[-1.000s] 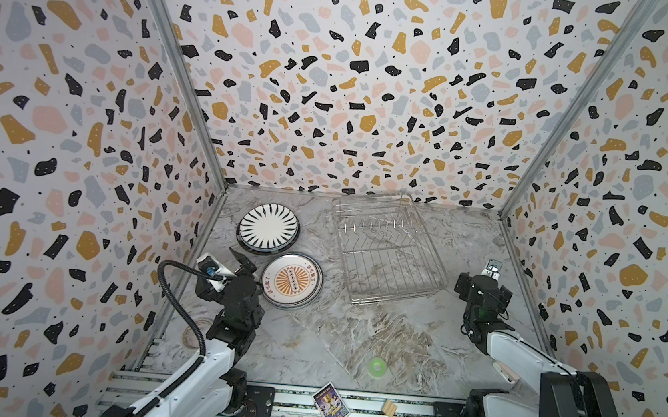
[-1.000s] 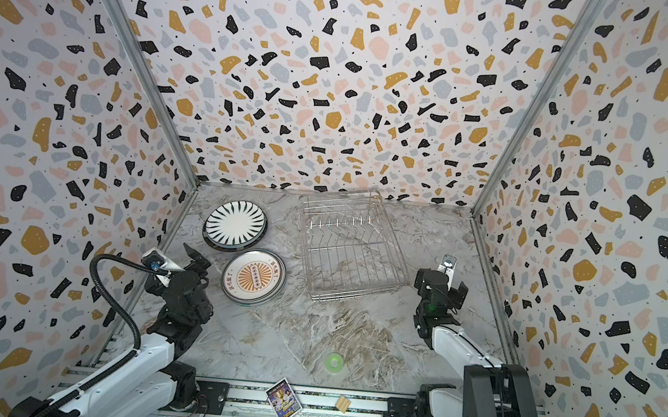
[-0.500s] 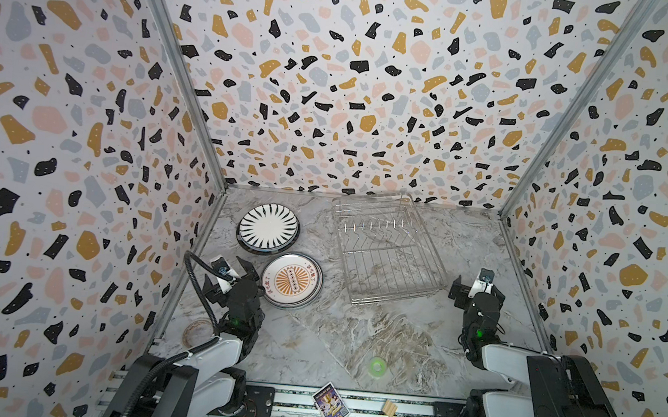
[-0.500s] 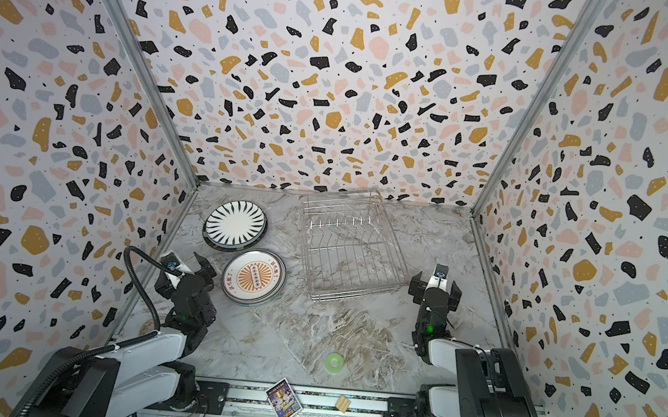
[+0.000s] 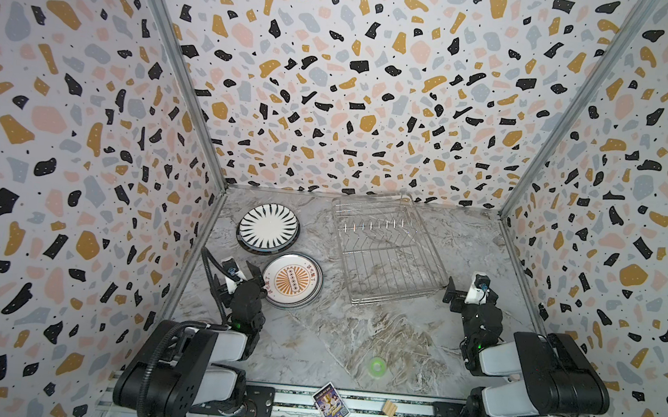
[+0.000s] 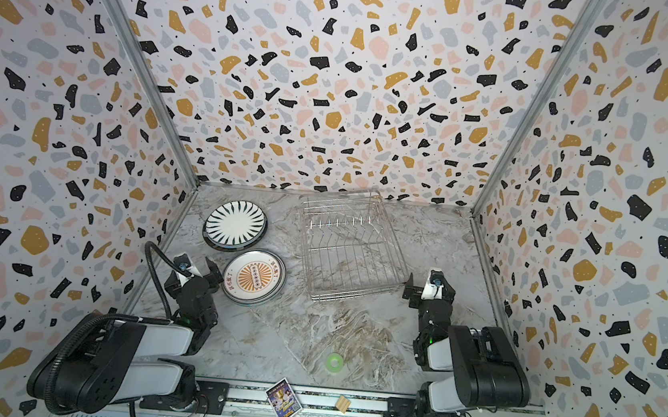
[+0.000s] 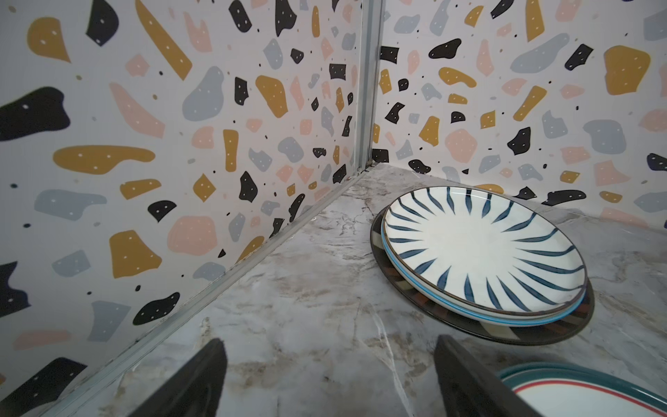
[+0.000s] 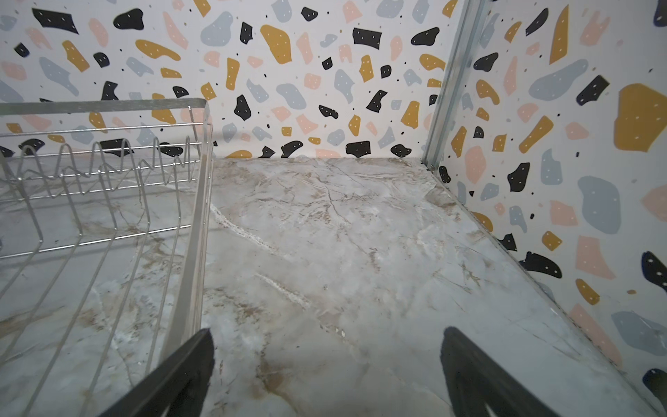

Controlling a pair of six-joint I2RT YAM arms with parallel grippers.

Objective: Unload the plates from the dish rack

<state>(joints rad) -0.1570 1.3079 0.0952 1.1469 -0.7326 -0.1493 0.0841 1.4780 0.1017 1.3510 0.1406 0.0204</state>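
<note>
Empty: shiny silver wire dish rack (image 5: 386, 256), near the middle of the back edge of the grey marble bench (image 5: 353, 336). No plates on the prongs.

All out, lying flat in two piles by the left edge. Round white plate with dark stripes (image 5: 268, 227) on top near the back left corner. Round white plate with an orange sunburst (image 5: 293, 279) on top just in front of it.

Left gripper (image 7: 330, 368) spread wide, holding nothing, just beside the sunburst pile. Right gripper (image 8: 326, 346) spread wide as well, holding nothing, near the right edge, just beside the rack's front corner.

Job probably done.

Plates likely hard, smooth, a bit heavy. Slippery, and easy to chip or break. Best to pinch at the raised rim, not the flat middle. Lift slowly, put down softly.
</note>
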